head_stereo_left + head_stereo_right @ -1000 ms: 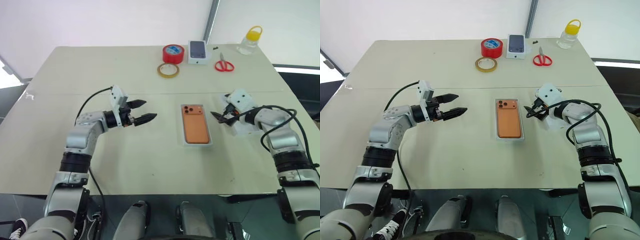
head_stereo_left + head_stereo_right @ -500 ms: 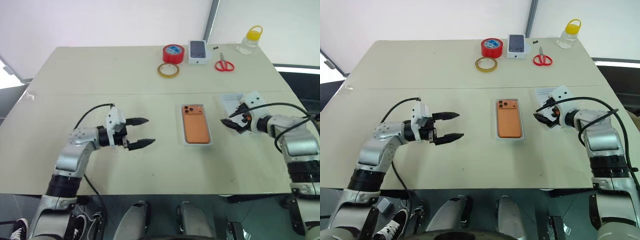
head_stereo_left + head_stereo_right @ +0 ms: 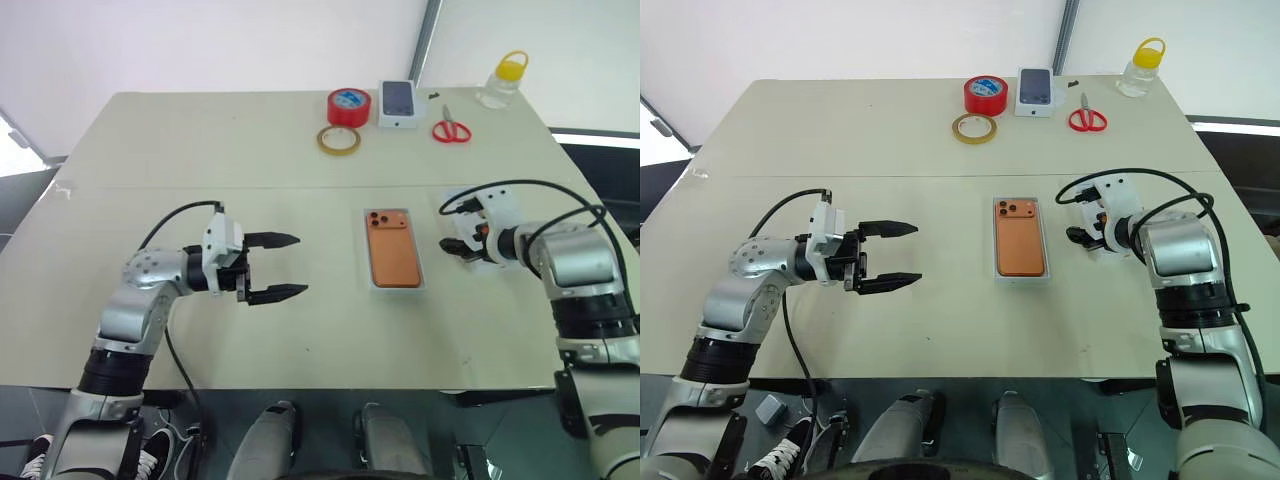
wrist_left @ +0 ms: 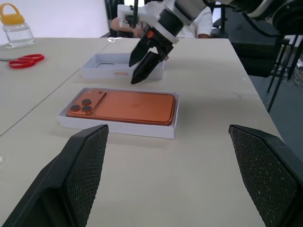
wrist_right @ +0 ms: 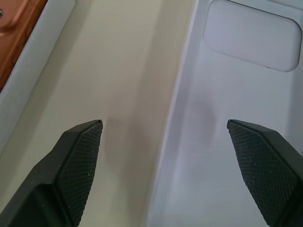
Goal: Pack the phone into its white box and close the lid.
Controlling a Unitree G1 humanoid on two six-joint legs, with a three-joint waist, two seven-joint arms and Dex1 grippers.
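The orange phone lies face down in the white box at the table's middle, lenses at the far end. Just right of it sits the lid, open side up, with a plain white inside. My right gripper points down over the lid's edge nearest the box. It is open, one finger over bare table and the other over the lid's inside. My left gripper hovers open to the left of the box, pointing at it, with nothing between its fingers.
Along the far edge stand a red tape roll, a tan tape ring, a small white box printed with a phone, red scissors and a yellow-capped jar. Bare tabletop lies between my left gripper and the box.
My left gripper drew back toward me and rolled. My right gripper tipped from pointing sideways to pointing down over the lid's edge. Phone, box and lid stayed put.
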